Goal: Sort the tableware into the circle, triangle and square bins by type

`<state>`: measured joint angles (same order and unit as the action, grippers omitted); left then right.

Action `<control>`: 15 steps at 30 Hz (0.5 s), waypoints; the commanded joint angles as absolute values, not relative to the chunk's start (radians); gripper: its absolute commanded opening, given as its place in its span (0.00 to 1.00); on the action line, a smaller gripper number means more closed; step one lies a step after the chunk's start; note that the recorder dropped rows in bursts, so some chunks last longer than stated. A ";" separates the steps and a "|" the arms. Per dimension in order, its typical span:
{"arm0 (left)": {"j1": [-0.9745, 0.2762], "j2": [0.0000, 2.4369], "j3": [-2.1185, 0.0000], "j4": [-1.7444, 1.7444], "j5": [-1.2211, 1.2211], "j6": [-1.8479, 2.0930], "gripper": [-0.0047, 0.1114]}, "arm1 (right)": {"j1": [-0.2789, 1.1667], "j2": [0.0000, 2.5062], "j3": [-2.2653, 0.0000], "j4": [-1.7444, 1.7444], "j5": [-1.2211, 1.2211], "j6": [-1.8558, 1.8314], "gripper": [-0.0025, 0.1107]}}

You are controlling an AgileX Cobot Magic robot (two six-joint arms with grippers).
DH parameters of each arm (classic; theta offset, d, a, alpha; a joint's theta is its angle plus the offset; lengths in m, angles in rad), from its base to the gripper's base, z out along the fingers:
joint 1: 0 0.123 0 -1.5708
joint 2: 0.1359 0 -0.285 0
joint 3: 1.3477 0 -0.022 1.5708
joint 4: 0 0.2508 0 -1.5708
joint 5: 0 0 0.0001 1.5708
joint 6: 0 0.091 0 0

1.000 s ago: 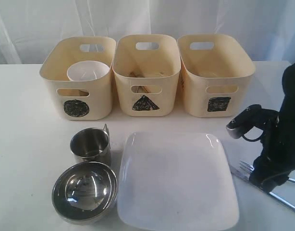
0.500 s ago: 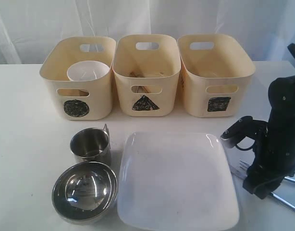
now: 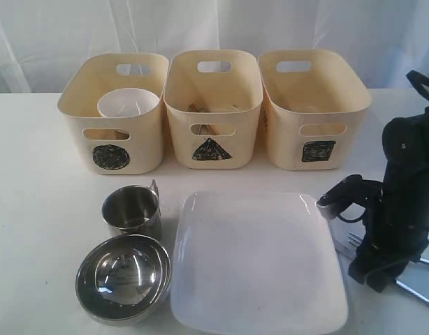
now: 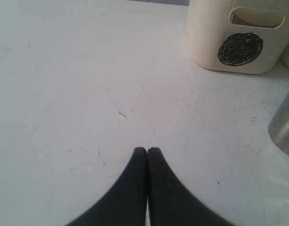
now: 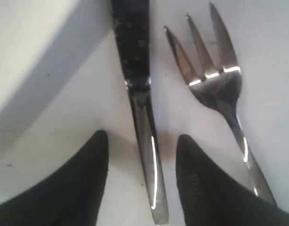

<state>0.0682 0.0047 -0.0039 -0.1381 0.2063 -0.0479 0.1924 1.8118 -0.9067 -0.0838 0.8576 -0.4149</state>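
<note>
At the plate's (image 3: 256,258) 3 o'clock, the right end effector (image 5: 142,183), spread astride the knife (image 5: 143,136), may nudge the nearby fork (image 5: 220,80) if it closes askew.

The white table (image 3: 33,209) carries a back row of circle bin (image 3: 113,132), triangle bin (image 3: 213,132) and square bin (image 3: 316,129), a mug (image 3: 133,211) and steel bowl (image 3: 124,278) front left, a plate (image 3: 256,262) just beside them, and a fork (image 5: 220,80) lying alongside another utensil (image 5: 142,122) right of the plate.
</note>
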 commanded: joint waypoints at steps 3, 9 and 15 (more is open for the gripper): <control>0.067 0.000 0.000 -0.141 0.203 -0.047 0.04 | 0.187 1.845 -0.895 -0.106 0.842 -0.411 0.19; 0.067 0.000 0.000 -0.141 0.203 -0.047 0.04 | 0.187 1.845 -0.895 -0.106 0.901 -0.399 0.02; 0.067 0.000 0.000 -0.141 0.203 -0.047 0.04 | 0.187 1.845 -0.897 -0.103 0.926 -0.363 0.02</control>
